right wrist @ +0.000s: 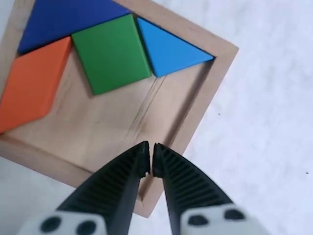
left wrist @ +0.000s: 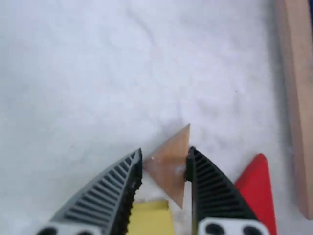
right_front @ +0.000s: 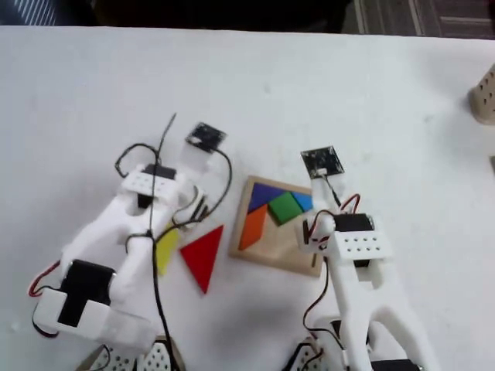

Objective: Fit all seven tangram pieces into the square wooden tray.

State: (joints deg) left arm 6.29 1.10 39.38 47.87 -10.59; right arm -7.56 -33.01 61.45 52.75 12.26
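Four pieces (right wrist: 110,54) fill half the tray (right_front: 286,249); three lie on open tabletop (right_front: 348,93). Left tool (left wrist: 164,156) pinches the tan triangle (left wrist: 173,147); right tool (right wrist: 150,149) closed, empty.

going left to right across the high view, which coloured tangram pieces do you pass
yellow piece → red triangle → orange piece → dark blue triangle → green square → light blue triangle

White table (right_front: 325,85); dark floor (right_front: 193,11) beyond, perhaps striped carpet (right_front: 433,15) far right.
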